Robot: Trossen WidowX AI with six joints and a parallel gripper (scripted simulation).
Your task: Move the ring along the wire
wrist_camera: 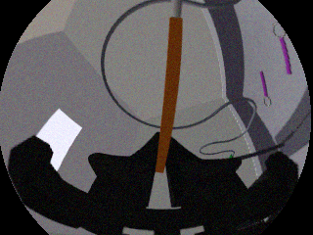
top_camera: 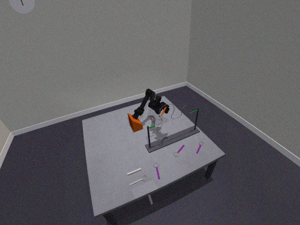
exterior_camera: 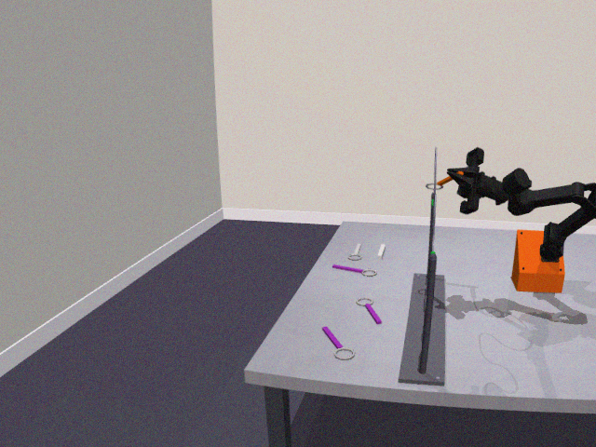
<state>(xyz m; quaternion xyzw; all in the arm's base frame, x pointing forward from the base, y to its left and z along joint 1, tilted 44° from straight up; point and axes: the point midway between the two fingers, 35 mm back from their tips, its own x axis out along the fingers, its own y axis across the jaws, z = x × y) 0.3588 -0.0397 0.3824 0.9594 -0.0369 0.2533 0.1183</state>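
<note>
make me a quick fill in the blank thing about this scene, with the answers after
The gripper is shut on a handle coloured ____.
The robot's base is coloured ____.
The number of purple handles lying on the table is ____.
The end parts of the wire beside the posts are coloured ____.

Missing words: orange; orange; three; green
</note>
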